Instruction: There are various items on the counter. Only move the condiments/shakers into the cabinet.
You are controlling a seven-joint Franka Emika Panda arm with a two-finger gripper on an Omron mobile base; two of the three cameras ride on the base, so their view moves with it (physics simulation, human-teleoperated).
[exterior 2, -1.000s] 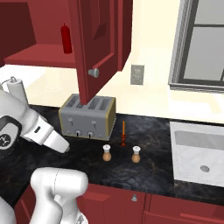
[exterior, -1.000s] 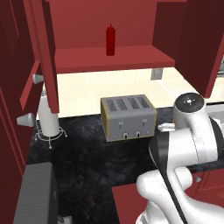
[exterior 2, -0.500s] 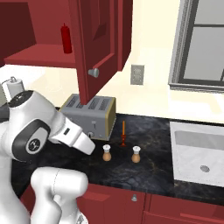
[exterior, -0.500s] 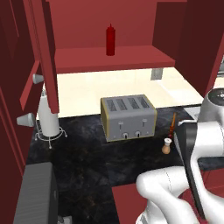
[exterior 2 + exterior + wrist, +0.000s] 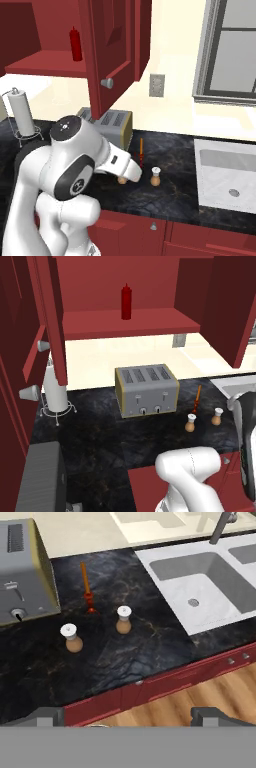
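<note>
my fingers [image 5: 128, 716] are spread wide with nothing between them, hanging out past the front edge of the counter [image 5: 145, 647], above the wood floor [image 5: 200, 692] and the red base fronts [image 5: 165, 684].

looking along my hand, the two tan shakers stand on the black stone, apart from each other: the left shaker [image 5: 72, 637] nearer the toaster [image 5: 25, 572], the right shaker [image 5: 124, 619] nearer the sink [image 5: 200, 587]. the thin orange-red utensil [image 5: 86, 587] stands just behind them, between the two.

from the left base view the shakers [image 5: 190, 423] [image 5: 217, 416] sit to the right of the toaster, with the utensil beside them. the red bottle [image 5: 126, 301] stands upright on the cabinet shelf [image 5: 100, 323], doors open. a paper towel holder [image 5: 56, 391] stands at the left end of the counter.

in the right base view my forearm covers most of one shaker; the other [image 5: 156, 176] stands clear in front of the utensil.
</note>
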